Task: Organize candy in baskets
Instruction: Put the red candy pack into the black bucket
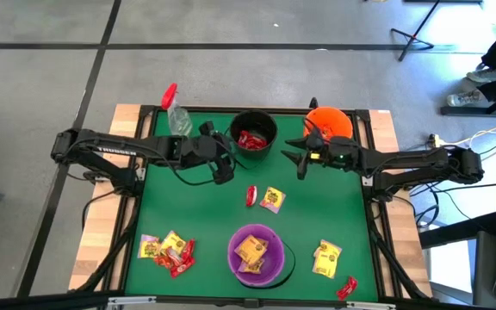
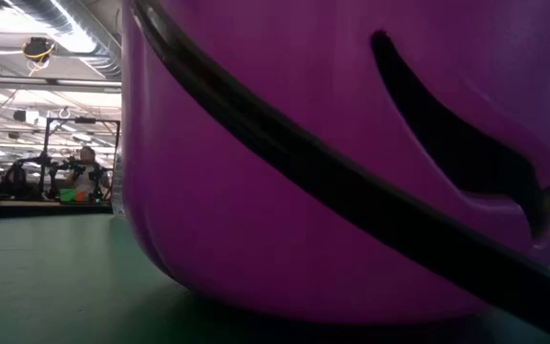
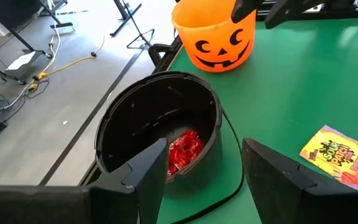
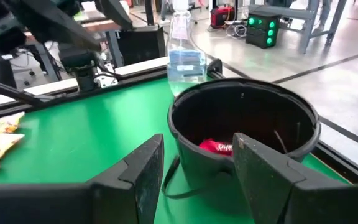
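Just ahead of your left pincer [image 3: 197, 180], released and empty, sits the black bucket [image 3: 160, 124] with red candy [image 3: 182, 151] inside. Right pincer [image 4: 194, 174] also released, facing it. Loose packets [image 1: 267, 198] lie in front of the black bucket; pick one cleanly by its edge.

Purple bucket [image 2: 285, 162] fills most of frame, very close to camera, standing on green table surface [image 2: 46, 287]. Thin black wire handle [image 2: 351, 196] runs diagonally across bucket wall, from upper left down to lower right. Dark curved cut-out [image 2: 456, 153] in wall right of handle, shape unclear at this range. Left of bucket, well beyond table: room with ceiling duct [image 2: 74, 29] and lights, seated person [image 2: 86, 172] among equipment, small green and orange items [image 2: 74, 195] near person.
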Controlling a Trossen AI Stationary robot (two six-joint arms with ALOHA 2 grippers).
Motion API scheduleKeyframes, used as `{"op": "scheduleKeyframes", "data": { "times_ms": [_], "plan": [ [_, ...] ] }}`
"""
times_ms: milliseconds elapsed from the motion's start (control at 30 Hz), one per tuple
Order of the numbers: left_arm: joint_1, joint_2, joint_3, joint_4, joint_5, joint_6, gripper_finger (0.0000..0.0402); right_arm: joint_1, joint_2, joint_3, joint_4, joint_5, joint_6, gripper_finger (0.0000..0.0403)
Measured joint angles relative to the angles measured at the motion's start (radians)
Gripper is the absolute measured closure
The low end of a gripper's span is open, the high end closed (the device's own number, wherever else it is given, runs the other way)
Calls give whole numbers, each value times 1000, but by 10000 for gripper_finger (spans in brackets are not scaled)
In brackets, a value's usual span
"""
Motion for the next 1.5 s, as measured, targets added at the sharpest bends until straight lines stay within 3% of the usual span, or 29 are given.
{"op": "scheduleKeyframes", "data": {
  "times_ms": [233, 600, 833, 1000, 1133, 1300, 1500],
  "plan": [
    [0, 0, 0, 0, 0, 0, 209, 1, 0, 0, 40, -194, -2, 214],
    [0, 0, 0, 1, 0, 1, 209, 1, 0, 0, -4, -186, 21, 214],
    [0, 0, 0, 1, 0, 1, 209, 13, 0, 0, -146, -317, 0, 214],
    [0, 0, 0, 1, 0, 1, 209, 123, 0, 0, -165, -161, -51, 214],
    [0, 0, 0, 1, 0, 1, 209, 221, 0, 0, -193, -111, -81, 214],
    [0, 0, 0, 1, 0, 1, 209, 317, 0, 0, -284, -146, -75, 214],
    [0, 0, 0, 1, 0, 1, 209, 447, 0, 0, -380, -309, -25, 214]
  ]
}}
